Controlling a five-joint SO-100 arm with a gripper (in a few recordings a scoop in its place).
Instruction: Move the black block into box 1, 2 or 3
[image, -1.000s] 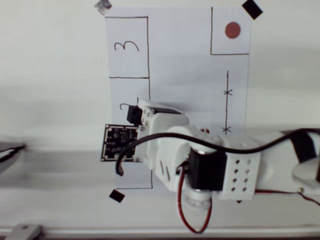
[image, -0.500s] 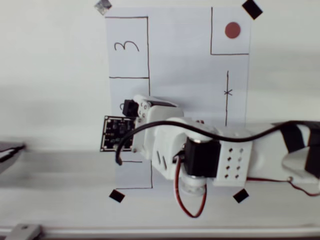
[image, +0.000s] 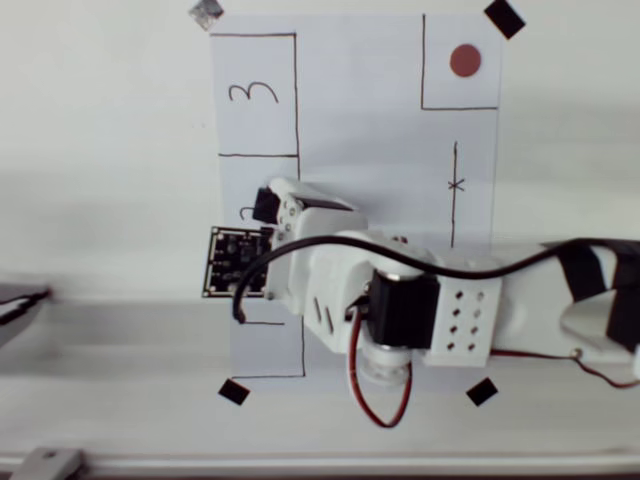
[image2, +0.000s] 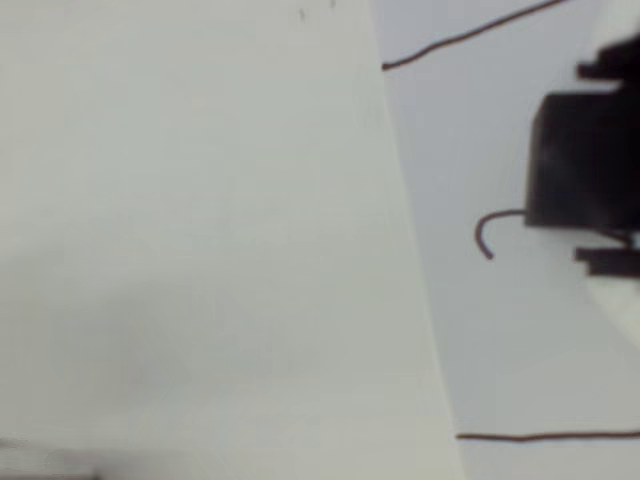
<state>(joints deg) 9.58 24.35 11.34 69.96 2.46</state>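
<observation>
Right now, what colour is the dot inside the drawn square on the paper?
Red. The dot shows best in the overhead view, near the paper's top right corner.

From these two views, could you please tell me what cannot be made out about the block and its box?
- Box 2: overhead view, the arm covers most of its outline and numeral.
- Black block: wrist view, cut off by the right edge and blurred; whether it touches the paper is unclear.
- Tool: overhead view, its fingers merge with the block, so the grip is unclear.

Overhead view: block sits over box 2 (numeral partly hidden), box 3 above, arm to right.
</observation>
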